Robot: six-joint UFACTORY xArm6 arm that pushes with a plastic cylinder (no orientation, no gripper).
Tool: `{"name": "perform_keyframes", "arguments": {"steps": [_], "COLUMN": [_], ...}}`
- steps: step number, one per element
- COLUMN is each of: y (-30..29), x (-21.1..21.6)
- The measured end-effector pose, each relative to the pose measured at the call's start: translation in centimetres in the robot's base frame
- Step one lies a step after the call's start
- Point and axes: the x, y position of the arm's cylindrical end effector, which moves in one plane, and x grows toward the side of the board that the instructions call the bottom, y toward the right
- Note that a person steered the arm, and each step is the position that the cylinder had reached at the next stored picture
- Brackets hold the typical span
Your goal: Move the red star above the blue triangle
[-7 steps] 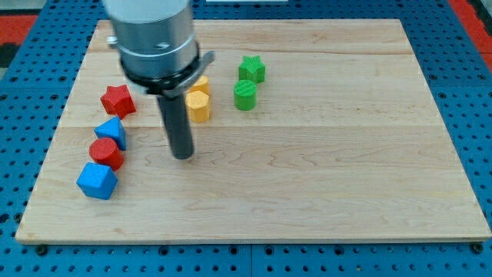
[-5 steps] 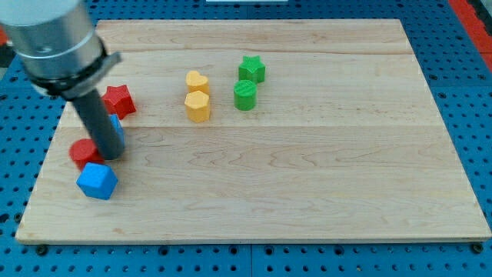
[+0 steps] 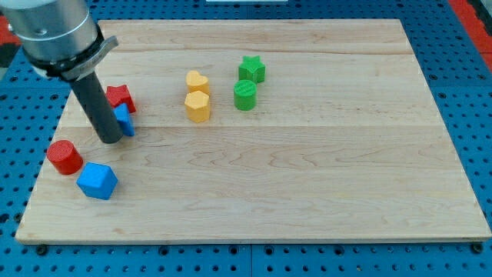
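Observation:
The red star point(image 3: 120, 96) lies near the board's left edge, partly hidden behind my rod. The blue triangle point(image 3: 125, 120) sits just below it, touching or nearly touching it, and is also partly hidden by the rod. My tip point(image 3: 109, 141) rests on the board at the blue triangle's lower left, right against it. The red star is directly above the blue triangle in the view.
A red cylinder point(image 3: 64, 156) and a blue cube-like block point(image 3: 97, 181) lie at the lower left. A yellow heart point(image 3: 197, 81) and yellow hexagon point(image 3: 197, 106) sit mid-board, with a green star point(image 3: 251, 69) and green cylinder point(image 3: 244, 95) to their right. The wooden board point(image 3: 307, 169) rests on blue pegboard.
My tip swept from mid-board to the left. The red cylinder slid left and down, away from the blue triangle. The blue triangle shifted slightly right and up toward the red star.

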Motion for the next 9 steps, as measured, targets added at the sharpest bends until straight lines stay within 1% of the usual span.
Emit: {"name": "perform_keyframes", "arguments": {"steps": [1, 2, 4, 5, 6, 9], "y": [0.2, 0.8, 0.9, -0.5, -3.0, -2.6], "x": [-2.7, -4.5, -5.7, -3.9, -4.1, -9.2]}}
